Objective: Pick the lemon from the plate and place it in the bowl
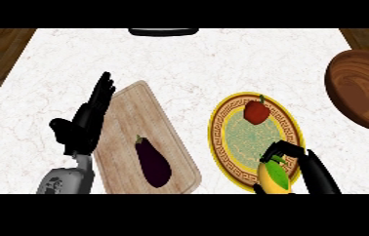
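Lemon [275, 178] at plate [216, 132] near rim, right hand [315, 170] fingers [281, 148] curled round it

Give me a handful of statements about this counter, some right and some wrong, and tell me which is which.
1. The eggplant lies on the cutting board. True.
2. The lemon is already in the bowl. False: it is at the near rim of the plate, with the right robot hand curled round it.
3. A red vegetable sits on the plate's far side. True.
4. The left robot hand holds the eggplant. False: it is open, fingers up, beside the board's left edge.
5. The bowl stands left of the cutting board. False: it is at the view's right edge.
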